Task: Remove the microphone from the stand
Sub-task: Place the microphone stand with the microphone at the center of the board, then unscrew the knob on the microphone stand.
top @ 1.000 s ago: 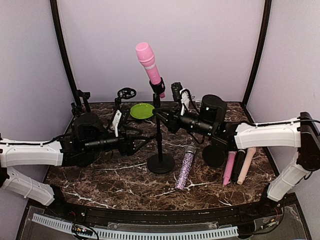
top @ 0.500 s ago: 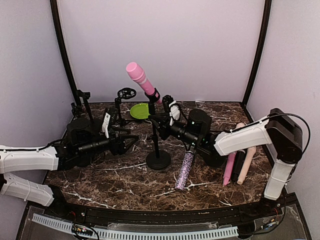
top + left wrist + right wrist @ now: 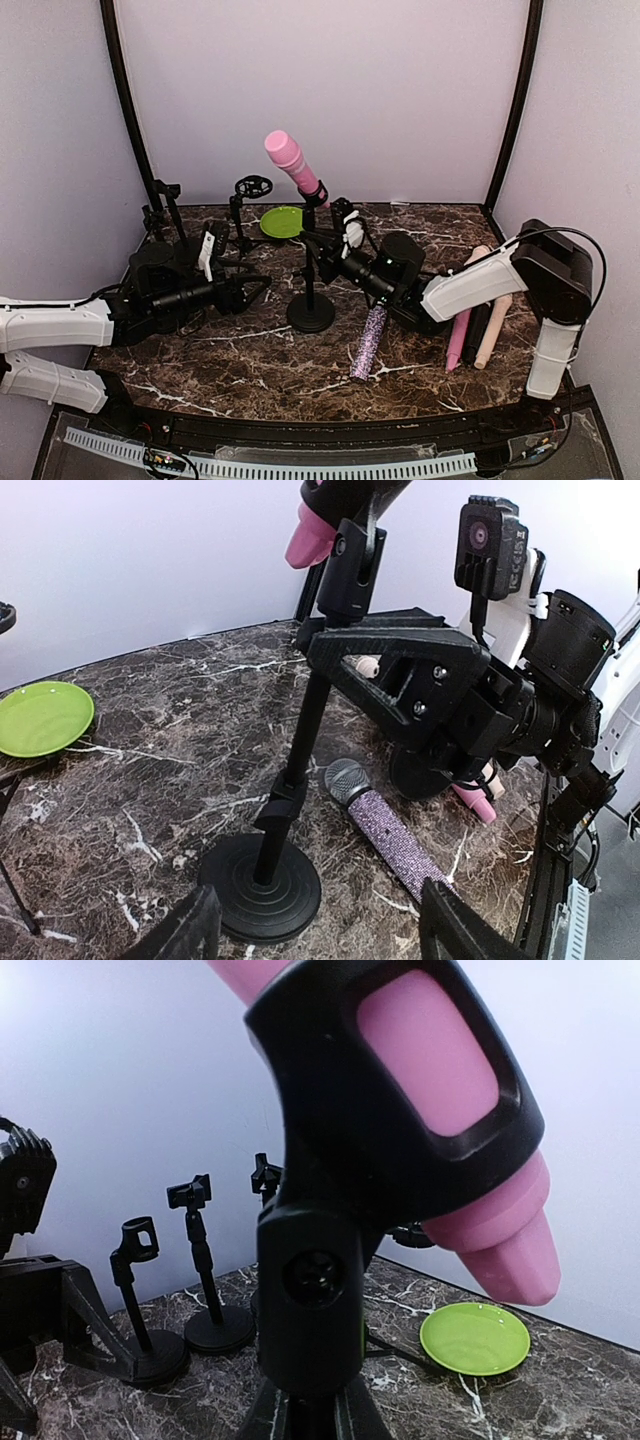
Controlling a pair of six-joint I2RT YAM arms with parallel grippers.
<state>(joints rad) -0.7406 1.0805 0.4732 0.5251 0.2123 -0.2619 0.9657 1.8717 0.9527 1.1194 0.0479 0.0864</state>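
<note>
Pink and smooth, the microphone [image 3: 290, 160] sits high above the tabletop [image 3: 200, 365], its tapered tail poking out below the black clip [image 3: 340, 1160] that wraps its body at the top of the stand [image 3: 309, 290]; it leans up and to the left, head uppermost. The right gripper [image 3: 316, 243] is pressed together on the stand's pole just under the clip, probably to steady the light stand so it neither tips nor slides when the microphone is pulled, though its pads are partly hidden by the pole. The left gripper [image 3: 262, 288] hangs spread wide, low and just left of the pole, touching nothing, apparently kept free to take the microphone. A glittery microphone [image 3: 368, 335] lies flat near the stand's round base
</note>
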